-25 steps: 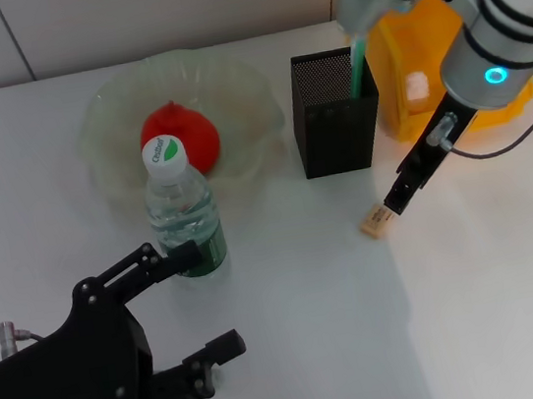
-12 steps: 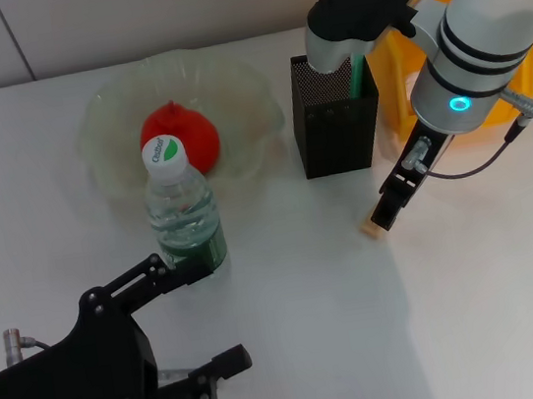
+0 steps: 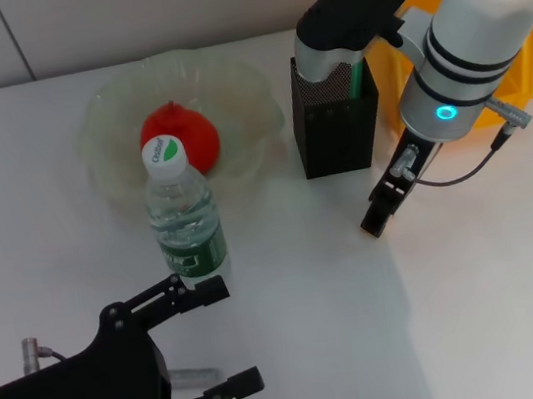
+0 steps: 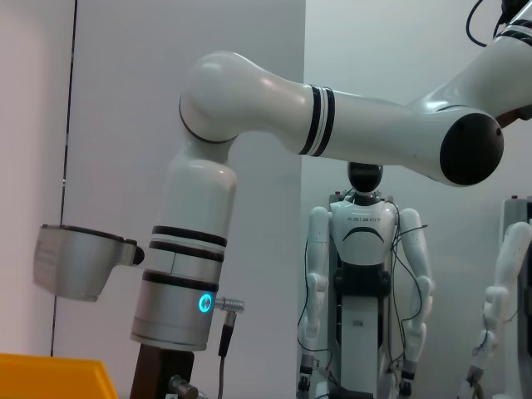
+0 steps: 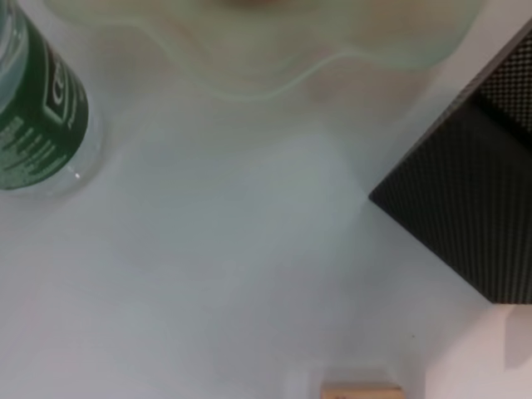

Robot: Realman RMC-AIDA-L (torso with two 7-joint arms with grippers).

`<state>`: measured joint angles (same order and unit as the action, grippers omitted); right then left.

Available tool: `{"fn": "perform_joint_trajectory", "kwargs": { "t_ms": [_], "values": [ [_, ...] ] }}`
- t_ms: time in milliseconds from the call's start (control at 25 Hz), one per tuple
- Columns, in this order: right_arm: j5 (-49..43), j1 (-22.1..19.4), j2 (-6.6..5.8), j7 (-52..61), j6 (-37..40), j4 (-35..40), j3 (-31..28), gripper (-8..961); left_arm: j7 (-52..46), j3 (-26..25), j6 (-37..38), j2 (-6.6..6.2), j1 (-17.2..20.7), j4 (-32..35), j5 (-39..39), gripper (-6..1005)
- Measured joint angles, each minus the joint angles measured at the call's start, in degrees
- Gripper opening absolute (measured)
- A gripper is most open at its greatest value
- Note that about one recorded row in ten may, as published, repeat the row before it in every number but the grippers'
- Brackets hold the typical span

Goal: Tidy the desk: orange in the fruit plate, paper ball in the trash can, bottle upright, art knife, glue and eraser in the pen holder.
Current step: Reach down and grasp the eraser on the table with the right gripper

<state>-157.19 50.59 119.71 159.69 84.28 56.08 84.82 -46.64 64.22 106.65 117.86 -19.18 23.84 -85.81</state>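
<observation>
The orange (image 3: 179, 138) lies in the clear fruit plate (image 3: 105, 113). In front of it the bottle (image 3: 182, 214) stands upright, its green label (image 5: 33, 108) also showing in the right wrist view. A green-handled tool (image 3: 360, 71) stands in the black mesh pen holder (image 3: 337, 125). My right gripper (image 3: 378, 216) is low over the table just in front of the holder, above the tan eraser (image 5: 362, 391), which it hides in the head view. My left gripper (image 3: 234, 335) is open and empty near the front edge, short of the bottle. The paper ball is out of view.
The yellow trash can (image 3: 517, 85) stands behind my right arm at the back right. The pen holder's wall (image 5: 465, 199) is close beside the right wrist. A humanoid robot (image 4: 364, 274) stands far off in the room.
My right gripper has swung left and down until it covers the eraser. My left arm has drawn back toward the front edge, away from the bottle.
</observation>
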Motion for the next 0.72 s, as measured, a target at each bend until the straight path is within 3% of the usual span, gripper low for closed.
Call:
{"fn": "perform_joint_trajectory", "kwargs": {
  "t_ms": [720],
  "values": [
    [1.63,2.03,-0.01,0.00,-4.81,-6.29,0.67,682,-0.03,-0.07,-0.13,0.00,0.07,-0.02,-0.06,729]
  ]
}}
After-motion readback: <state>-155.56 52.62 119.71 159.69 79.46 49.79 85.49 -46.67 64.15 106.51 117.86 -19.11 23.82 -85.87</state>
